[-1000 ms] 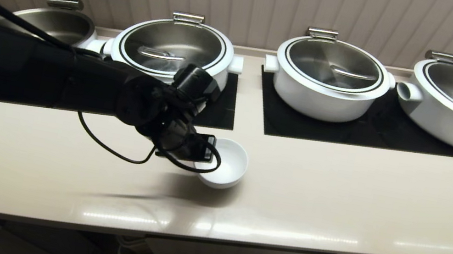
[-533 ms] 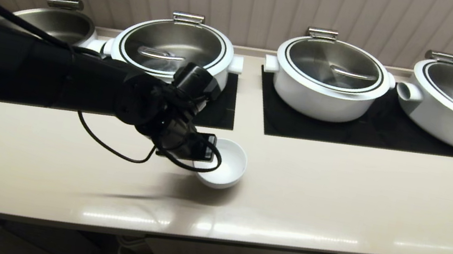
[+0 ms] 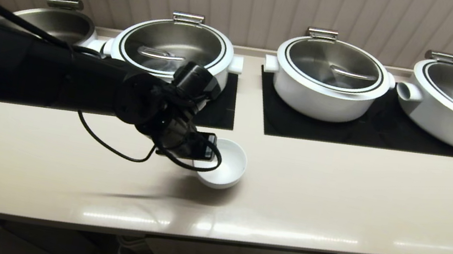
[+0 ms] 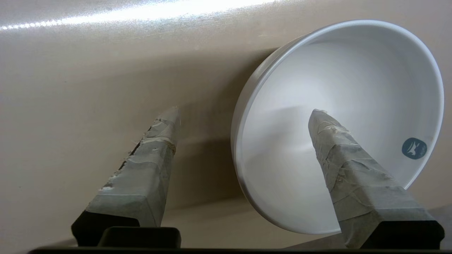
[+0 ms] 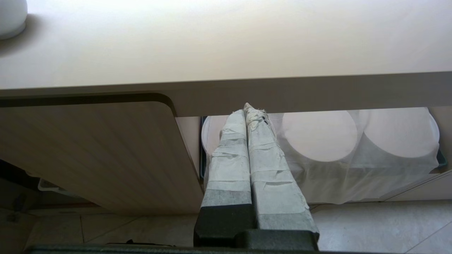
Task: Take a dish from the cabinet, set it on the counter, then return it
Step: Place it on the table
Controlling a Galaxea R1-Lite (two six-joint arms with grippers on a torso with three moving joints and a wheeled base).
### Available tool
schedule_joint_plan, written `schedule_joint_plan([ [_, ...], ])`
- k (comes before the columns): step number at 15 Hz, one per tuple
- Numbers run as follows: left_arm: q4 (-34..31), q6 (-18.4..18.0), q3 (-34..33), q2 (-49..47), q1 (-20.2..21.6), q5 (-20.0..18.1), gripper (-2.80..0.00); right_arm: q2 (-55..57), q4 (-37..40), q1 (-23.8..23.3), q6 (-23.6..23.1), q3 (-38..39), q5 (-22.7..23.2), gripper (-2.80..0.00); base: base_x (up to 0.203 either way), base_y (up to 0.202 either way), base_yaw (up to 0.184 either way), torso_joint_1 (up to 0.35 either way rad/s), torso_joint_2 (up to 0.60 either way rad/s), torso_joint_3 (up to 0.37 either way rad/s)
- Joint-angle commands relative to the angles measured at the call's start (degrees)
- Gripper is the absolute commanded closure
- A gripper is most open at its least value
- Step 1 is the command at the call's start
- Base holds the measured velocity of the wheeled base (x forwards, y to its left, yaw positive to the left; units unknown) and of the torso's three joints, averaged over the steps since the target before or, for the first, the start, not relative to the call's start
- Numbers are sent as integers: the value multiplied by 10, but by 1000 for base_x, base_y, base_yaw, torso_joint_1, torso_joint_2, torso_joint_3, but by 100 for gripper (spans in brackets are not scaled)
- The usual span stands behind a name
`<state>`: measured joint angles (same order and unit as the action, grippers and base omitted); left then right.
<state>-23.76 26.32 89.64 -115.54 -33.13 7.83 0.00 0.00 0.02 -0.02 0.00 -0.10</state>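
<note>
The left gripper (image 4: 243,116) is standing wide open over the bowl's rim, one finger (image 4: 339,158) inside the dish (image 4: 353,81), one outside. The small white round dish is sitting on the shiny cream tabletop (image 3: 334,202). The right gripper (image 5: 251,113) is staying squeezed together below the tabletop's edge.

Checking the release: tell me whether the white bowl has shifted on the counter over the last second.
Barely, if at all. The bowl sits on the counter at nearly the same spot below the black panel, with the open left gripper straddling its rim.
</note>
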Motion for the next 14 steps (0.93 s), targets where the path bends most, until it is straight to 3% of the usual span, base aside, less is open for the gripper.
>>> schedule_joint_plan([
  [1,-1,1,-1,1,0,1,-280,0,0,1,0,0,0,0,0,0,0,0,0,0],
  [10,0,0,-1,8,1,6,-280,1,0,0,0,0,0,0,0,0,0,0,0,0],
  [14,3,-4,-2,15,3,34,-280,0,0,0,0,0,0,0,0,0,0,0,0,0],
])
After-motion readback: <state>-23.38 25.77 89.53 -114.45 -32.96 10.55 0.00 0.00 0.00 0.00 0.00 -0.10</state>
